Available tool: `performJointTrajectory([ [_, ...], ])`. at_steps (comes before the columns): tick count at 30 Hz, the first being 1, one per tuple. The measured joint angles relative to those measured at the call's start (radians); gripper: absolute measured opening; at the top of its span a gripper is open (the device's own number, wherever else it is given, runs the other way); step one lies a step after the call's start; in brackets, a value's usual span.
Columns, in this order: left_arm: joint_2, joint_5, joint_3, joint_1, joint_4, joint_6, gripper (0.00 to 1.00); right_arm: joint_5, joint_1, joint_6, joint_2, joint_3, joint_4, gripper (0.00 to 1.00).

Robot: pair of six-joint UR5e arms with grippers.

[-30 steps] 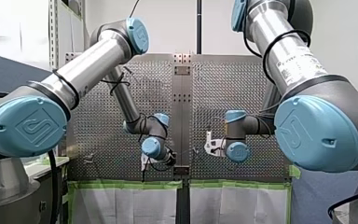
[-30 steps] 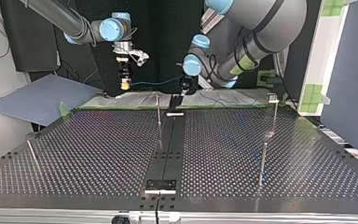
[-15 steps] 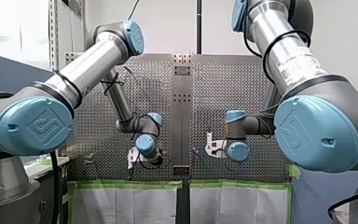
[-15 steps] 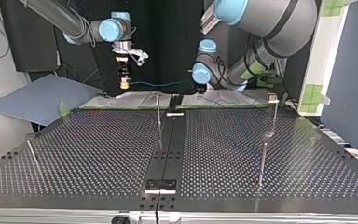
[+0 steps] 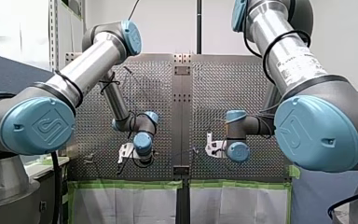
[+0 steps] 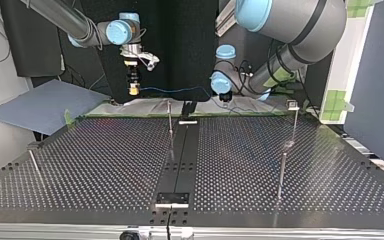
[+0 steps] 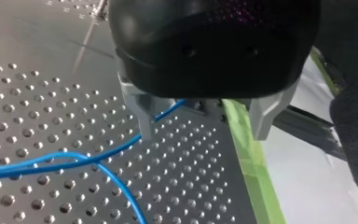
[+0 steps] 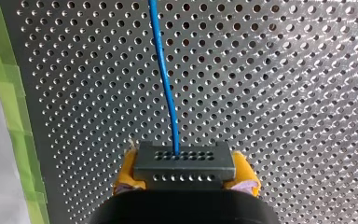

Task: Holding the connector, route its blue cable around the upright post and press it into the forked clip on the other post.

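In the right wrist view the black connector [image 8: 184, 161] sits between yellow pads [image 8: 126, 175], and my right gripper [image 8: 185, 182] is shut on it. The blue cable [image 8: 164, 74] leaves it straight ahead over the perforated table. In the top view my right gripper [image 6: 134, 90] hangs at the back left, and the cable [image 6: 172, 91] stretches toward my left gripper [image 6: 225, 98]. My left gripper [image 7: 205, 128] is open; the cable [image 7: 74, 158] passes by one metal finger [image 7: 144, 121], ungripped. The upright post [image 6: 170, 117] stands mid-back. The post with the forked clip [image 6: 293, 104] stands at the right.
Another thin post [image 6: 282, 172] stands in the right half and a slanted one [image 6: 34, 165] at the left edge. A black centre strip [image 6: 180, 165] splits the table. Green tape [image 7: 251, 158] marks the table's edge beside my left gripper. A blue-grey sheet [image 6: 45, 105] lies at the left.
My left arm has swung toward the top view's right, away from the table's middle. My right arm has held still with the connector.
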Motion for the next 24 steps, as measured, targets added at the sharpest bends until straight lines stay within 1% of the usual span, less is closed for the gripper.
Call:
performJointTrajectory([
  [5,0.0,0.027,0.0,-0.005,0.001,0.044,1.0,0.0,0.001,0.0,0.0,-0.001,0.0,0.0],
  [8,-0.001,0.033,0.0,-0.01,0.007,0.071,1.0,0.0,0.003,0.0,0.0,0.0,0.0,0.0],
  [16,-0.01,0.009,0.003,-0.021,0.034,0.15,1.0,0.0,0.006,0.001,0.0,0.001,0.0,0.0],
  [20,-0.033,0.005,0.018,-0.024,0.031,0.176,1.0,0.0,0.006,0.002,0.0,0.0,0.0,0.0],
  [24,-0.066,0.004,0.032,-0.026,0.037,0.187,1.0,-0.001,0.006,0.002,-0.001,0.0,0.0,0.0],
])
